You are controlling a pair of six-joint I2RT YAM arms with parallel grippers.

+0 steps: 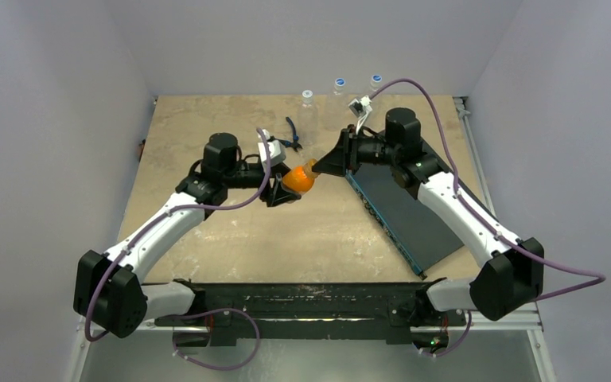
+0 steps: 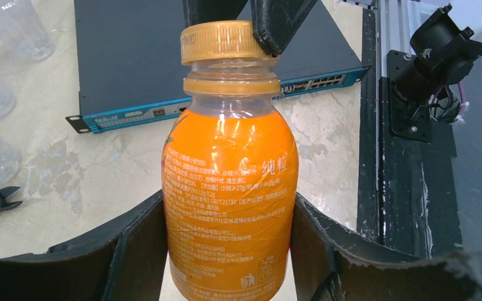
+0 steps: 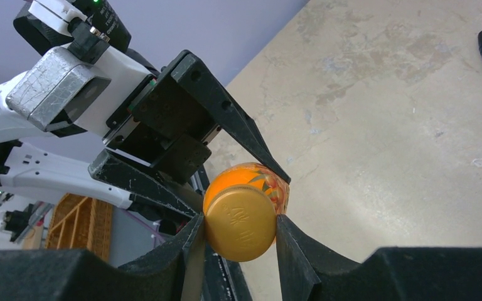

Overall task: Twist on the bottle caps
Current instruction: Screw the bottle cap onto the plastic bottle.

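The tan, mottled table (image 1: 207, 231) takes up the middle of the top view. A flat dark box with a blue edge and a row of ports (image 1: 402, 219) lies on its right side under the right arm, and in the left wrist view it sits directly behind the bottle's neck. Three clear bottles (image 1: 339, 91) stand in a loose row at the far edge, well apart from both arms, each with a small blue or whitish cap (image 1: 339, 81) on top. Blue-handled pliers (image 1: 293, 135) lie on the table just beyond the left wrist.

The orange bottle (image 2: 229, 188) is held off the table above its middle, tipped over so its neck points toward the right arm. The left gripper (image 2: 229, 213) is clamped around the bottle's body, one dark finger pressed against each side. The bottle is squat, filled with orange liquid and wrapped in an orange label with white print. Its shoulder is clear plastic, with an orange ring below the thread. The right gripper (image 3: 240, 229) is closed on the orange cap (image 3: 240, 224), which sits on the neck with a strip of clear thread showing between it and the ring
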